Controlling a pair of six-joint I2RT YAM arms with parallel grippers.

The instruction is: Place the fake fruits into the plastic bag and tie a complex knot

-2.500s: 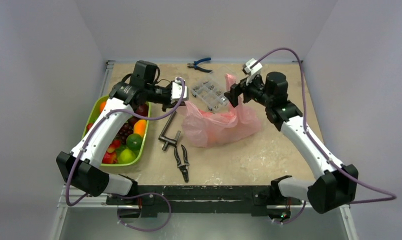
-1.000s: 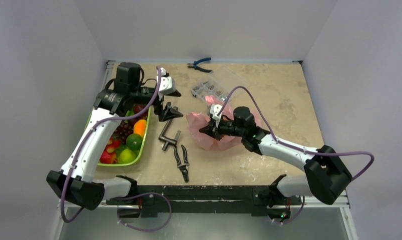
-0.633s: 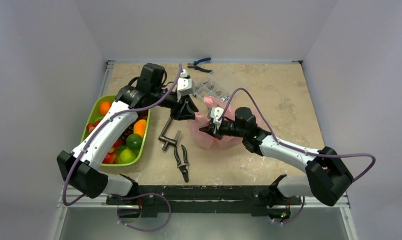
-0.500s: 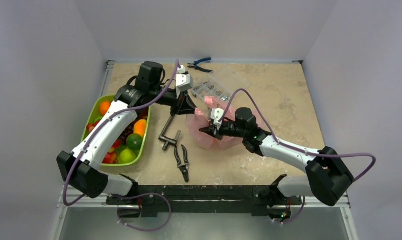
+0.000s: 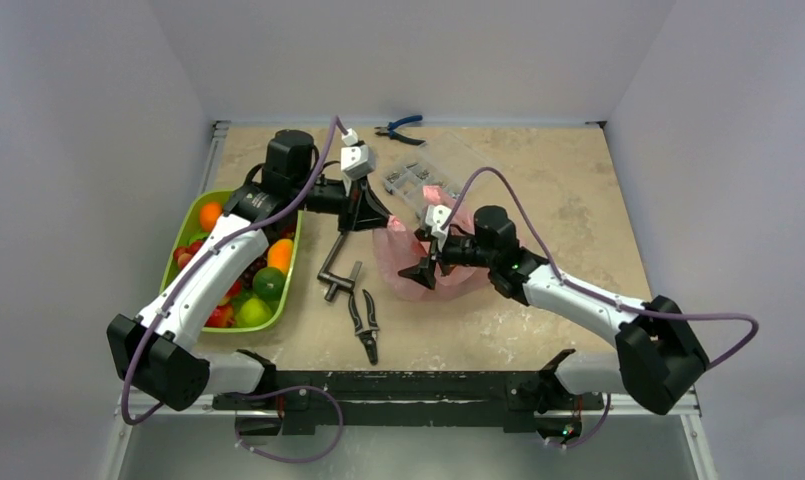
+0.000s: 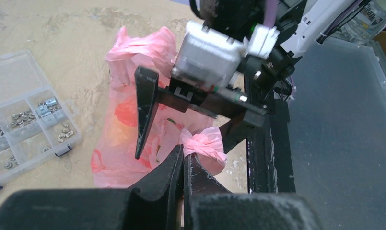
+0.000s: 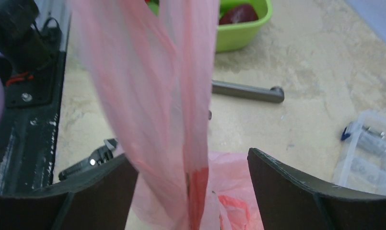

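Top view: left arm reaches from the near left over the lime tray point(image 5: 181, 232) toward the table's middle. Left gripper point(image 5: 371, 218) is at the far-left top corner of the plastic bag point(image 5: 393, 255). Right arm comes in low from the near right, with the right gripper point(image 5: 425, 262) over the bag's left half. Bag sits mid-table, right of the black pliers point(image 5: 366, 322) and near the clear parts box point(image 5: 418, 175). Fake fruits point(image 5: 253, 285) lie in the tray at left.

Left wrist view: left fingers point(image 6: 174, 165) are pressed together, pinching a twisted tuft of pink film. The right gripper's jaws gape wide just behind it.

Right wrist view: right fingers point(image 7: 296, 184) are spread wide. A taut band of bag film runs up between them. It is close to the left finger, contact unclear. Reddish patches show through the film, possibly fruit.
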